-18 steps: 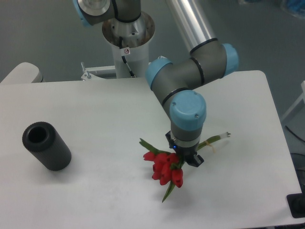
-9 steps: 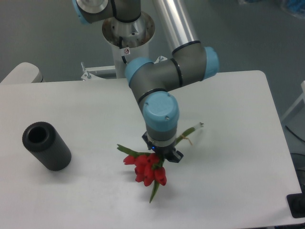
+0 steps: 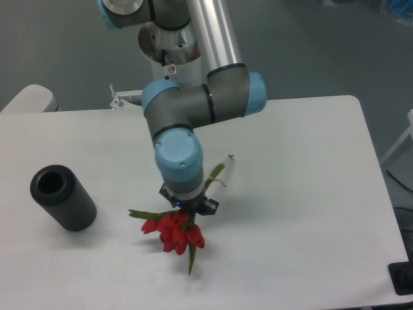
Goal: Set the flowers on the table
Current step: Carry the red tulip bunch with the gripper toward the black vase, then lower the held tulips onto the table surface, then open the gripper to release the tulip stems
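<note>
The flowers (image 3: pixel 173 233), a bunch of red tulips with green leaves, hang just below my gripper (image 3: pixel 188 208), heads toward the front of the white table (image 3: pixel 310 194). Their green stem (image 3: pixel 217 170) with a pale band sticks out behind the wrist toward the back right. My gripper is shut on the flowers at mid-stem; the fingers are mostly hidden under the blue wrist cap. I cannot tell whether the tulip heads touch the tabletop.
A dark grey hollow cylinder (image 3: pixel 62 197) stands upright at the table's left. The robot base (image 3: pixel 173 45) stands behind the back edge. A black object (image 3: pixel 403 279) sits off the front right corner.
The arm has carried the flowers leftward across the table, from right of centre to near the middle. The cylinder has not moved.
</note>
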Motion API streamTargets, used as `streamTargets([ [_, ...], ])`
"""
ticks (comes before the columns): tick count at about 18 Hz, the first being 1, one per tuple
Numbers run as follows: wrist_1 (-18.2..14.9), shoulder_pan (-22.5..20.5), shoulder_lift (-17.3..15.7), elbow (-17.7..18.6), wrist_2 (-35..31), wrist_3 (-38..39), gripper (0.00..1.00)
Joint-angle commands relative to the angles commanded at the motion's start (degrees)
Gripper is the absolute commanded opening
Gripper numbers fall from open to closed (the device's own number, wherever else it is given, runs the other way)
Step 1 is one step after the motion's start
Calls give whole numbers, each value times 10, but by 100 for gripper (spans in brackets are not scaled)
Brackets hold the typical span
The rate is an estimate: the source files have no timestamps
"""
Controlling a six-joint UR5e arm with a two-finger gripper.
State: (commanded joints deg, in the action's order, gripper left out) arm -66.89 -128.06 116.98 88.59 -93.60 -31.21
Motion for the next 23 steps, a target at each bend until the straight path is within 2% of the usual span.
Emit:
streamTargets([
  [3,3,6,0,13,-16,5,15],
  [6,17,7,0,28,-25,-1,28],
  [9,22,8,3,33,-32,-3,57],
  [11,22,9,4,33,-33,-8,98],
  [12,22,9,3,33,-33,-14,100],
  [19,24,7,3,22,-35,-19,100],
  [23,25,-1,-1,18,-35,-100,100],
])
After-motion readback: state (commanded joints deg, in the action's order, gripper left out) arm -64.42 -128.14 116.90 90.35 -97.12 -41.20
